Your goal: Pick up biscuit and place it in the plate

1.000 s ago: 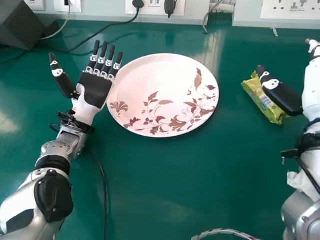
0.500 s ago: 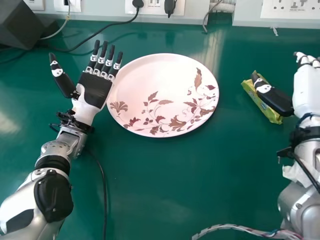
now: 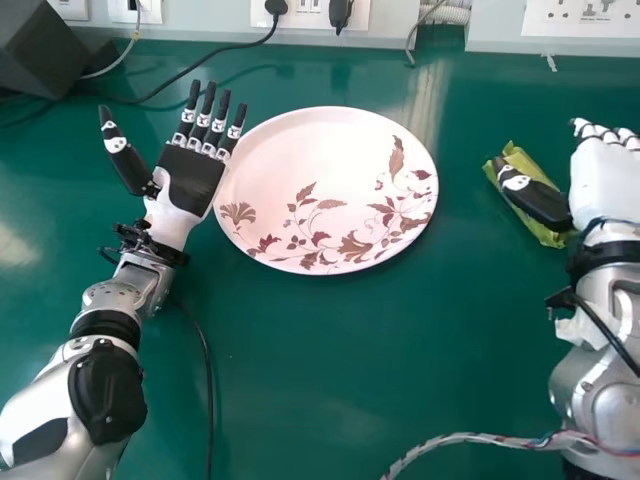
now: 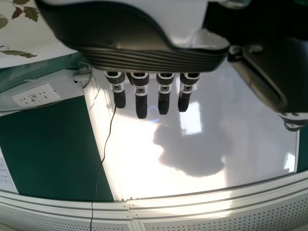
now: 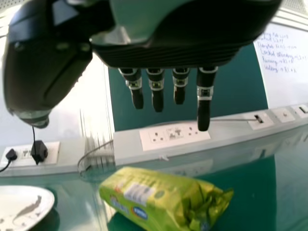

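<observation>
My right hand (image 3: 612, 180) is at the right side in the head view, palm down, its thumb over the biscuit pack (image 3: 549, 237), a yellow-green wrapper lying on the table right of the plate. In the right wrist view the right hand (image 5: 204, 91) has its fingers extended, with the biscuit pack (image 5: 154, 195) beyond them and nothing gripped. The round white plate (image 3: 290, 150) with a brown leaf pattern lies in the middle. At its left edge my left hand (image 3: 190, 180) is held raised above the table, fingers straight; the left wrist view shows the same hand (image 4: 140, 103).
A dark box (image 3: 45, 50) and black cables (image 3: 195, 68) lie at the back left. Wall sockets (image 3: 590, 18) line the back edge of the green table (image 3: 330, 370). A braided cable (image 3: 450, 440) runs across the front right.
My right hand has moved left and turned, bringing its thumb farther over the biscuit pack and its fingers into sight. The left hand and the plate have kept still.
</observation>
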Robot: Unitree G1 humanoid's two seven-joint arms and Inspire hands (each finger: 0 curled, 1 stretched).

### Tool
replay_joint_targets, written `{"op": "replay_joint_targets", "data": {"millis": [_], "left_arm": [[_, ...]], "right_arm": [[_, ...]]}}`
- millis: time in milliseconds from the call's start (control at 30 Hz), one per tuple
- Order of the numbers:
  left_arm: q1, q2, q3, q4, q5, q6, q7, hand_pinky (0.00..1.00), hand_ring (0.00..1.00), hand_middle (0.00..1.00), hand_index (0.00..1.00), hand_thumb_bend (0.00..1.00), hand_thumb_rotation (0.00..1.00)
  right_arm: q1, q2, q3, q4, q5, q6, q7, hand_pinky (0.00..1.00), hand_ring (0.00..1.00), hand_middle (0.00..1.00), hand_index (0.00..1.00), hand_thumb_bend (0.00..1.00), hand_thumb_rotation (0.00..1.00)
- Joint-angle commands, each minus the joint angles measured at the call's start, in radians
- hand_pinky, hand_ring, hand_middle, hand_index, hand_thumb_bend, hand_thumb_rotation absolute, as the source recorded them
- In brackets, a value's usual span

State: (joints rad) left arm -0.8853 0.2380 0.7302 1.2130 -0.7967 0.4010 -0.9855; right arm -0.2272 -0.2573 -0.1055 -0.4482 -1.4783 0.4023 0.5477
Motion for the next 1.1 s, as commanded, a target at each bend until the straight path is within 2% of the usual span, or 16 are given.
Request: {"op": "replay_joint_targets", "data": {"millis": [0, 233, 467, 767, 1067], "left_arm": [[0.036, -0.011, -0.005, 0.022, 0.013, 0.003, -0.001, 1.0, 0.95, 1.0, 1.0, 1.0, 0.83], [0.035, -0.013, -0.006, 0.018, 0.014, 0.0, -0.004, 1.0, 0.95, 1.0, 1.0, 1.0, 0.83], [0.036, -0.011, -0.008, 0.016, 0.015, -0.002, -0.005, 1.0, 0.96, 1.0, 1.0, 1.0, 0.83], [0.036, -0.006, -0.006, 0.013, 0.011, 0.009, -0.002, 1.0, 0.97, 0.99, 1.0, 1.0, 0.86], [0.037, -0.006, -0.005, 0.01, 0.01, 0.008, 0.0, 1.0, 0.97, 0.98, 1.0, 1.0, 0.87]], "right_arm": [[-0.018, -0.02, 0.006, 0.016, 0.014, 0.009, 0.005, 0.69, 0.84, 0.97, 1.0, 0.88, 0.71], [-0.05, -0.052, 0.018, 0.067, 0.041, 0.036, 0.037, 0.69, 0.84, 0.98, 1.0, 0.86, 0.74], [-0.075, -0.096, 0.032, 0.139, 0.085, 0.063, 0.085, 0.69, 0.84, 0.98, 1.0, 0.86, 0.73], [-0.088, -0.156, 0.069, 0.215, 0.157, 0.074, 0.079, 0.67, 0.83, 0.96, 1.0, 0.87, 0.69], [-0.099, -0.193, 0.109, 0.275, 0.201, 0.1, 0.075, 0.68, 0.83, 0.97, 1.0, 0.87, 0.71]]}}
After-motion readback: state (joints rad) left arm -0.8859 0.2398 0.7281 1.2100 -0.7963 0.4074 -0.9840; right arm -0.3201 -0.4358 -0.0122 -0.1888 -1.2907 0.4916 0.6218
